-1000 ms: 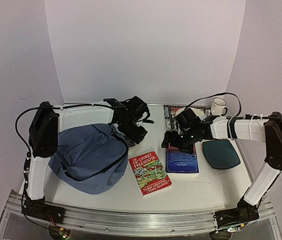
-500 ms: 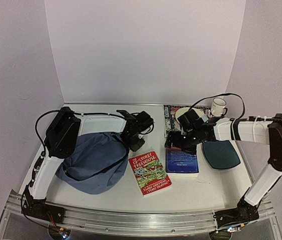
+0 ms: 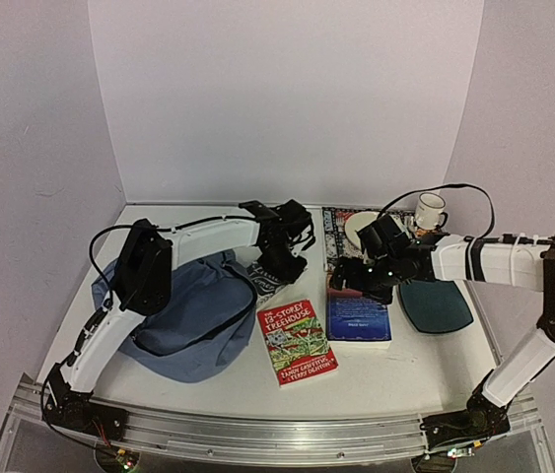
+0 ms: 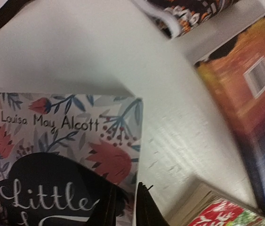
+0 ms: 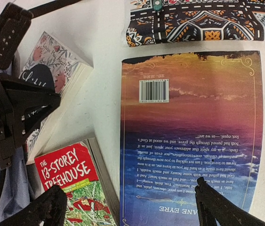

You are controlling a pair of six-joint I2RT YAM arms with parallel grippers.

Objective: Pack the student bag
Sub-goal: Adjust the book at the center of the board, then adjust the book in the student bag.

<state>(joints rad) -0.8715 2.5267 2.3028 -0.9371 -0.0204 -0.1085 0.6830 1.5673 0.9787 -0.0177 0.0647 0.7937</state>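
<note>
Now the student bag [image 3: 196, 313], a soft slate-blue fabric backpack, is lying slumped and crumpled at the left of the white table [image 3: 395, 379]. A black strap is trailing across it, and none of the books is lying inside it, so the packing looks barely begun. The left arm is reaching over the bag toward the books beside it.

To the right, a glossy hardback-sized Jane Eyre [image 5: 188, 132] is lying back cover up, barcode showing, beside a smooth dark teal oval pad [image 3: 437, 304]. The right gripper [image 5: 130, 197] is hovering over that book with its fingers spread wide and holding nothing, apparently lining up on it.

Nearer the middle, the red 13-Storey Treehouse paperback [image 3: 297, 342] is lying flat and untouched.

Just beside the bag's edge, the floral-covered Little Women paperback [image 4: 61, 132] is sitting under the left gripper [image 4: 127, 207]. Its fingers [image 4: 108, 209] are standing narrow at the book's right edge, likely to pinch the cover for the lift. Whether they have caught it cannot be told.

At the back, a patterned zipped pouch [image 5: 193, 19] and a small white mug [image 3: 431, 209] are waiting.
</note>
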